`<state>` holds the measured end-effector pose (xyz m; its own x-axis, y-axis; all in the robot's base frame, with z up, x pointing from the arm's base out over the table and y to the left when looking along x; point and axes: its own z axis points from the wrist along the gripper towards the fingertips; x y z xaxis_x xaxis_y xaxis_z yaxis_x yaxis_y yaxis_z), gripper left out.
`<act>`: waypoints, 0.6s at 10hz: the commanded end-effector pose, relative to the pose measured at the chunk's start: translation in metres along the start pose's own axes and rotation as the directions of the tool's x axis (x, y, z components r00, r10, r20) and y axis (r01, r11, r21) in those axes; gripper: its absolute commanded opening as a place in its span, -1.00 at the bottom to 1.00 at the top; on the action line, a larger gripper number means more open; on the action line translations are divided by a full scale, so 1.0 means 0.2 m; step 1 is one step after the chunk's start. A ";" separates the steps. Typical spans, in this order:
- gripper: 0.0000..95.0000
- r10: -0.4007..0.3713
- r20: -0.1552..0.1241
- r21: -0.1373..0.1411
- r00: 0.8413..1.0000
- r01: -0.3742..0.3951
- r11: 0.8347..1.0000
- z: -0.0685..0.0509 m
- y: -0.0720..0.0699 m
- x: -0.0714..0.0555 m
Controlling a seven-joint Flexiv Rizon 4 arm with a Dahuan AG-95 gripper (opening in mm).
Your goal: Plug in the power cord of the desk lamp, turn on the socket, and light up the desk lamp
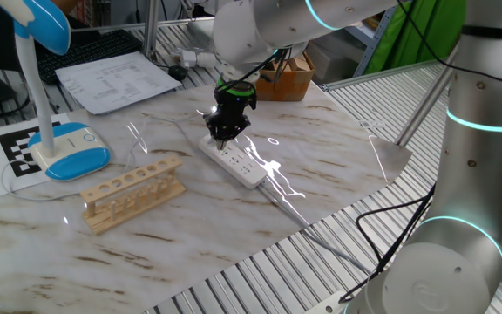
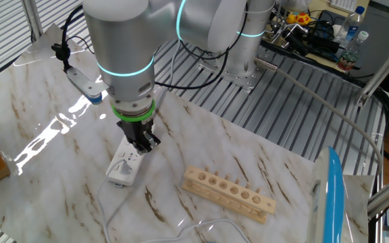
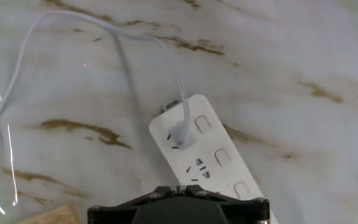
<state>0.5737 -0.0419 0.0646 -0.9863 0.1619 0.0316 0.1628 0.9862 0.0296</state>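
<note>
Cord seated in the end outlet, black 2-finger gripper (image 1: 224,133) poised over the switches.

The thin white power cord (image 3: 143,38) loops across the marble-patterned table (image 1: 234,218) into the long white plastic power strip (image 3: 207,149), likely so the closed, empty fingers can press a rocker beside it. The blue-and-white plastic desk lamp (image 1: 66,148) stands well apart near the table's far edge, past the pale wooden rack with round holes (image 1: 133,192). Open room lies all around the strip.
</note>
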 end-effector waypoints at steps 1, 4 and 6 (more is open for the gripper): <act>-1.00 -0.173 0.010 0.040 0.985 0.173 0.984 -0.02 -0.05 -0.04; -0.60 -0.181 0.011 0.047 0.983 0.180 0.983 -0.01 -0.09 -0.08; 0.20 -0.195 0.011 0.046 0.981 0.194 0.980 -0.01 -0.12 -0.11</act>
<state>0.5934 -0.0711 0.0634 -0.9993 -0.0343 0.0137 -0.0344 0.9994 -0.0096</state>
